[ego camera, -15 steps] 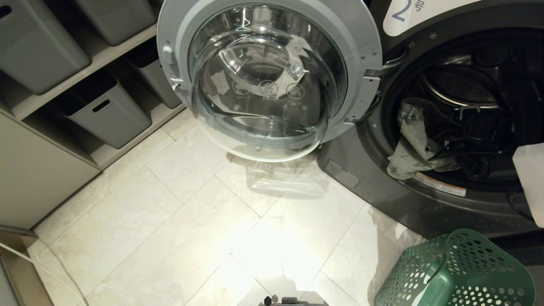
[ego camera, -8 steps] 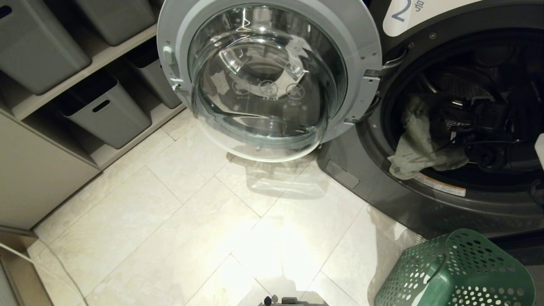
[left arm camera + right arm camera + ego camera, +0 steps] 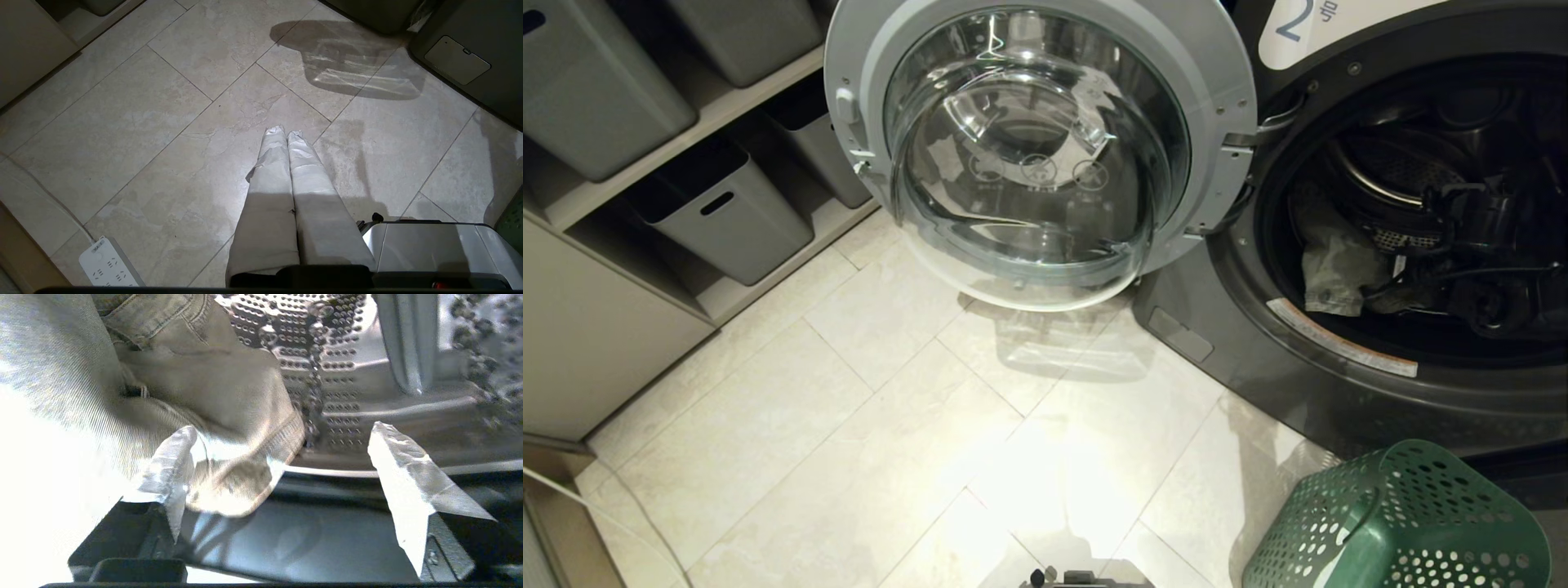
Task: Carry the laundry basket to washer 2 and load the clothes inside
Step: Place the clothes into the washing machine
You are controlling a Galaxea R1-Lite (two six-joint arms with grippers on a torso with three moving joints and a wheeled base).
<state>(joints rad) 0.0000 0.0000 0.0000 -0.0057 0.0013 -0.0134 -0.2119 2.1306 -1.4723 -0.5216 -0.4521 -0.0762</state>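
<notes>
Washer 2 (image 3: 1339,392) stands with its round door (image 3: 1037,147) swung open to the left and a white label (image 3: 1294,20) reading 2. The clothes (image 3: 1335,265), a grey-beige bundle, lie inside the drum at its left side. My right arm (image 3: 1478,220) reaches into the drum. My right gripper (image 3: 282,457) is open wide, and the clothes (image 3: 184,388) rest against one finger (image 3: 175,469) with nothing clamped. The dark green laundry basket (image 3: 1396,523) lies tilted on the floor below the washer. My left gripper (image 3: 284,131) hangs shut and empty over the tiles.
Grey storage bins (image 3: 723,212) sit on shelves at the left. The open door overhangs the tiled floor (image 3: 849,425). A white power strip (image 3: 108,263) and its cord lie by the cabinet, and the robot's base (image 3: 429,245) sits beside the left gripper.
The right gripper opened and let go of the clothes. They slid off the washer's front lip into the drum, and the arm moved deeper inside.
</notes>
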